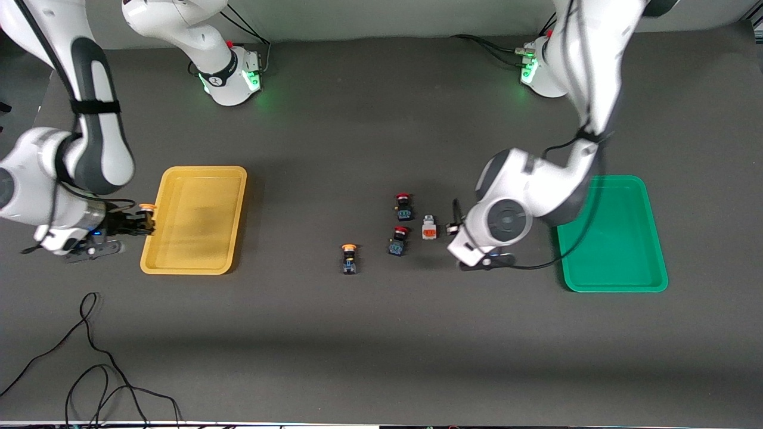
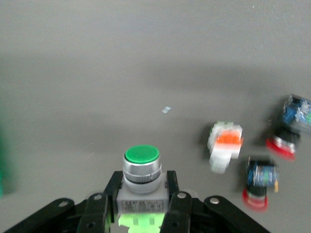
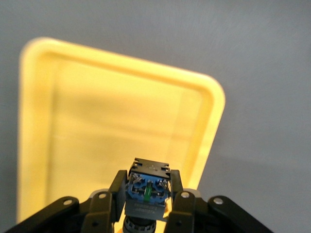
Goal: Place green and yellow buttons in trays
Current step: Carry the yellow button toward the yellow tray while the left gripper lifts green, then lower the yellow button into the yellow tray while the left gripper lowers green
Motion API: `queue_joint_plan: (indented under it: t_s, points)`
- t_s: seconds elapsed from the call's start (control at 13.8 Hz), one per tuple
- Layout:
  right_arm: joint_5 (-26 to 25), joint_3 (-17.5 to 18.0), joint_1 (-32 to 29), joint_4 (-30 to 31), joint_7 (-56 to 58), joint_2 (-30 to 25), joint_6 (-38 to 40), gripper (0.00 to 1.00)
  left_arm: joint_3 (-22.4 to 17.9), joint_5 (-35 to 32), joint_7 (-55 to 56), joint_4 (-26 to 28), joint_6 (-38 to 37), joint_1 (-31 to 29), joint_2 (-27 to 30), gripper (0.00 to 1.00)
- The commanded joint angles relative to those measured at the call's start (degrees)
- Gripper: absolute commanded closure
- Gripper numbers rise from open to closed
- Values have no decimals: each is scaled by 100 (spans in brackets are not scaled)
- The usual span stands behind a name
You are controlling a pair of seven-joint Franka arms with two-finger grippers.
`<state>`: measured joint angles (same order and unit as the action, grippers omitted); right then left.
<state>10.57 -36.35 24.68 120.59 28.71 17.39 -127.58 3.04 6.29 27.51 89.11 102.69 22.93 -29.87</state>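
The right gripper's [image 3: 148, 204] fingers [image 3: 115, 196] clamp a yellow-capped button [image 3: 147, 191] at the yellow tray's [image 1: 194, 219] outer rim. The left gripper's [image 2: 142, 206] fingers [image 2: 171, 194] clamp a round green-capped button [image 2: 141, 167] above the bench [image 1: 381, 333], beside the green tray [image 1: 617, 235]. Another yellow-capped button [image 1: 349, 257], two red-capped buttons [image 1: 403, 205] and a white button [image 1: 429, 227] lie mid-bench.

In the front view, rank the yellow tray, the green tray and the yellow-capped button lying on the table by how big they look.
The yellow tray and the green tray look about alike, too close to rank. Smallest by far: the yellow-capped button.
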Motion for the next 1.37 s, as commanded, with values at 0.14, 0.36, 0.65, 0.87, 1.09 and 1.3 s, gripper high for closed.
queue_joint_plan:
  t_s: [0.14, 0.36, 0.65, 0.87, 1.09, 1.3]
  points:
    - [840, -13, 45, 158, 793, 879, -671, 66, 12, -442, -2332, -131, -1708, -1298, 938, 100]
    - [911, -4, 45, 114, 768, 950, -636, 5, 12, -935, -3539, 106, -1402, -1940, 957, 100]
    - [859, -74, 106, -550, 356, 512, 527, 0, 3, -1112, -5006, 1053, 28, -2774, 948, 100]
    - [360, -118, 116, -1860, -206, 502, 1997, 0, 3, -1130, -5580, 1879, 1267, -3303, 904, 100]
    - [270, -101, 308, -2643, -655, 502, 2641, 0, 3, -1130, -5581, 3064, 3075, -3540, 834, 100]
    - [331, -57, 931, -2988, -1724, 563, 2668, 0, 3, -1130, -5546, 3718, 4460, -3664, 562, 100]
